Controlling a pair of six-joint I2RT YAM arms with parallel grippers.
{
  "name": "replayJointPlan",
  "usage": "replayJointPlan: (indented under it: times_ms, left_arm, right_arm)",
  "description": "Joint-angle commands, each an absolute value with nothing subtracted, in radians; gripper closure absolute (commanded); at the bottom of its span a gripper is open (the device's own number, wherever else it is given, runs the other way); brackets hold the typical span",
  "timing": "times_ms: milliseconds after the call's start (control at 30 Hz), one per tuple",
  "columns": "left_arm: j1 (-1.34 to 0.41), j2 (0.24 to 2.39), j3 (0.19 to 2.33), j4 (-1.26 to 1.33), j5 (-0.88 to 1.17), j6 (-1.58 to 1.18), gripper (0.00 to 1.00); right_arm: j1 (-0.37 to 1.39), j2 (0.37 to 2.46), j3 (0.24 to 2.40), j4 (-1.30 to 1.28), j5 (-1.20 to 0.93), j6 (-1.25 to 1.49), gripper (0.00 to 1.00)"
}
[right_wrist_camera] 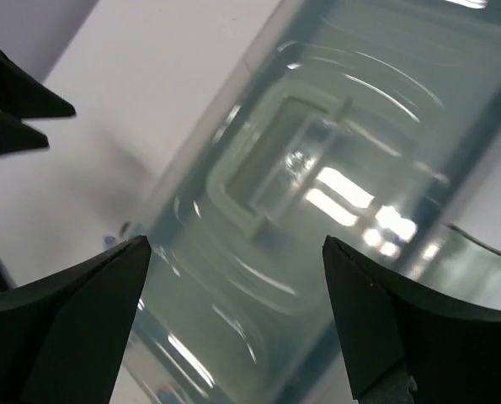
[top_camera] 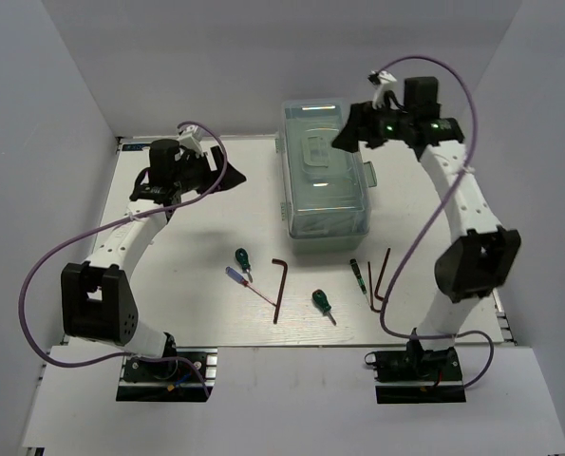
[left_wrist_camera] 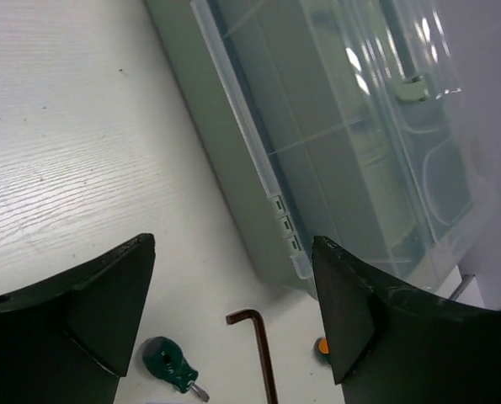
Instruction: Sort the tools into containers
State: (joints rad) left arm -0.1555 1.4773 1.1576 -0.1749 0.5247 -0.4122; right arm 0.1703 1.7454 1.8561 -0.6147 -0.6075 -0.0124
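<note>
Top external: all tools lie loose on table (top_camera: 187,275), on near side of toolbox (top_camera: 325,176), none inside. L to R: green stubby driver (top_camera: 241,258); blue/red slim driver (top_camera: 236,275) just beside it, shaft running right and nearer; long hex key (top_camera: 279,288) lying near-far; second green stubby driver (top_camera: 321,302) closest to table's near edge; thin black-green driver (top_camera: 358,274); pair of hex keys (top_camera: 373,288) close together next to right arm.

Toolbox sits far-center on table, translucent lid down, handle (top_camera: 317,157) flat on top.

Left gripper (top_camera: 233,177) hangs left of toolbox, apart from it, spread wide w/ nothing between. Left wrist cam: both fingers (left_wrist_camera: 90,303) far apart, toolbox side wall past them, long hex key and one green stubby driver on table below.

Right gripper (top_camera: 344,141) sits above toolbox's far-right corner, also wide and empty. Right wrist cam looks onto lid and handle, blurry; can't tell if it touches lid.
</note>
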Motion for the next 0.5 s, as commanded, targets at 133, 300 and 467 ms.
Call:
replayJointPlan:
  times_ms: [133, 300, 467]
  left_arm:
    - [-0.16, 1.448, 1.137, -0.104, 0.597, -0.459, 0.14]
    - [-0.169, 1.439, 1.117, -0.095, 0.606, -0.469, 0.14]
    - [-0.169, 1.42, 1.106, -0.086, 0.606, -0.469, 0.14]
  right_arm:
    - [0.368, 1.966, 2.117, -0.448, -0.413, 0.282, 0.15]
    - [0.431, 2.02, 2.126, -0.446, -0.232, 0.288, 0.19]
    - [0.463, 1.996, 2.085, -0.469, -0.08, 0.272, 0.23]
